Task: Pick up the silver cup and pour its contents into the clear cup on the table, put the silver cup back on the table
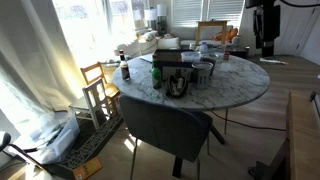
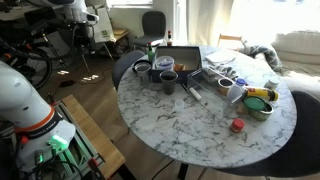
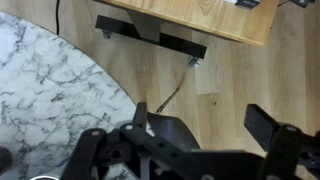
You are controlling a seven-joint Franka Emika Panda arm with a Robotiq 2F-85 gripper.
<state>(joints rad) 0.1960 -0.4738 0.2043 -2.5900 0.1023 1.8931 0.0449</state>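
Observation:
The silver cup stands upright on the white marble table near its far left edge, beside a dark-rimmed cup. A pale clear cup stands further right among the clutter. My gripper hangs high and well off to the side of the table, far from both cups. In the wrist view the gripper is open with nothing between its fingers. It looks down on wooden floor, with the table's marble rim at the left. A cup's rim shows at the lower left in the wrist view.
A dark tray, a bowl and a small red thing share the table top. A dark chair sits against the table edge, and a small wooden chair stands nearby. A wooden board stands on a dark frame off to one side of the gripper.

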